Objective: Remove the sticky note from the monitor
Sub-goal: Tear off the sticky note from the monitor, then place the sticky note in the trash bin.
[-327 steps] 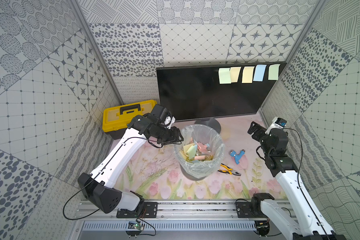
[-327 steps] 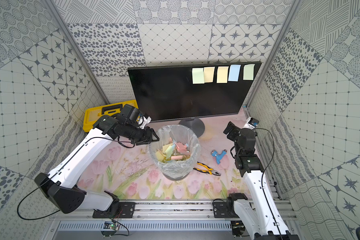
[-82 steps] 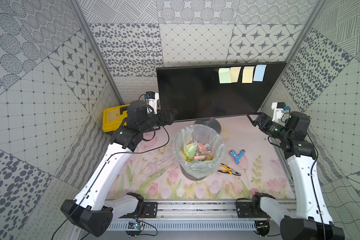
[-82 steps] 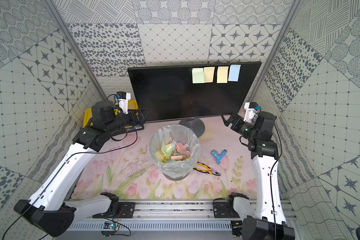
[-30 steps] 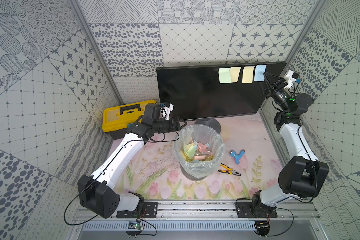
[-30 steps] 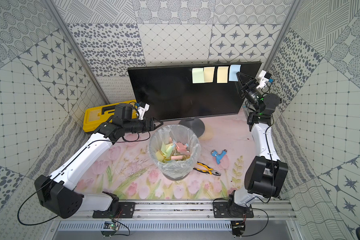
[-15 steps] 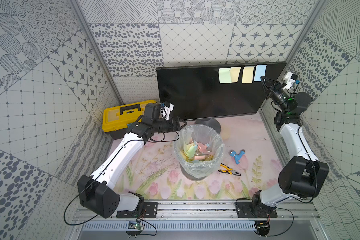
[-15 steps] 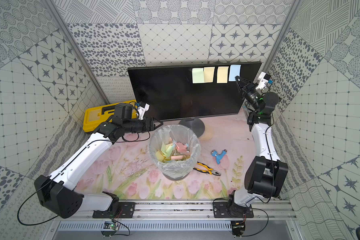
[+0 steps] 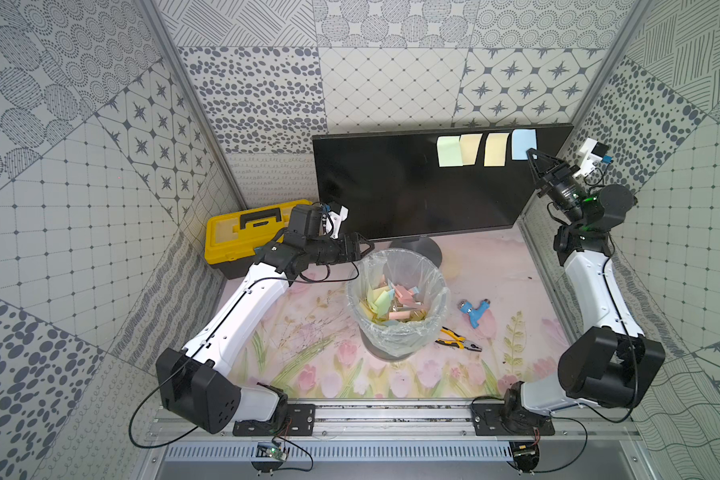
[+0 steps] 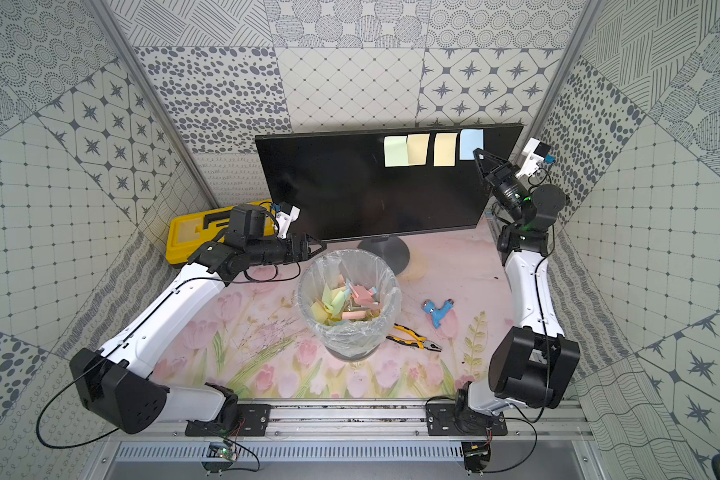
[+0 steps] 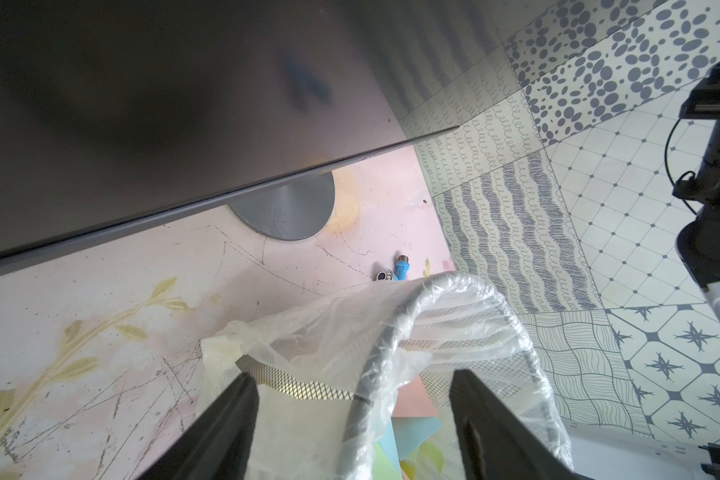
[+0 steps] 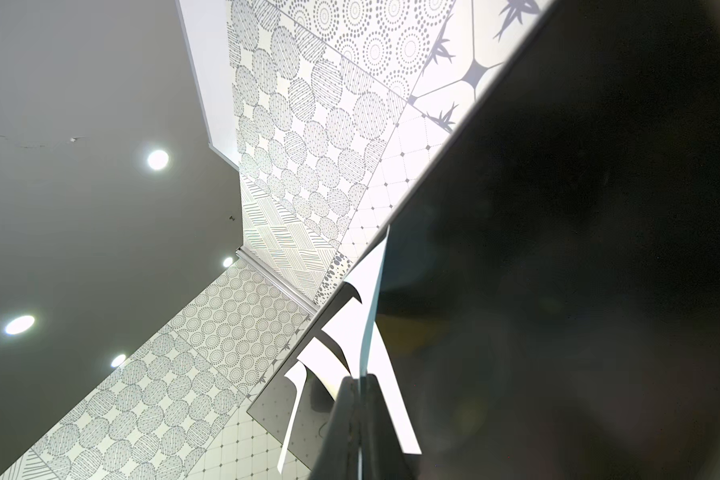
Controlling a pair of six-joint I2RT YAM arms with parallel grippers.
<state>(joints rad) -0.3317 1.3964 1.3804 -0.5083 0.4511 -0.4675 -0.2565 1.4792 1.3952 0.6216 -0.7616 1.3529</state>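
Note:
The monitor stands at the back with a dark screen. Along its top right hang a green note, two yellow ones and a blue sticky note. My right gripper is raised to the blue note's lower right corner. The right wrist view shows the right gripper shut on that sticky note, whose top still sticks to the screen. My left gripper is open, empty, over the bin's rim.
A mesh bin lined with clear plastic holds several crumpled notes in front of the monitor's stand. A yellow toolbox sits at the back left. Pliers and a blue fitting lie right of the bin.
The right arm rose to the monitor's top right, and within the last second its jaws shut on the blue note's lower corner. The left arm has stayed by the bin.

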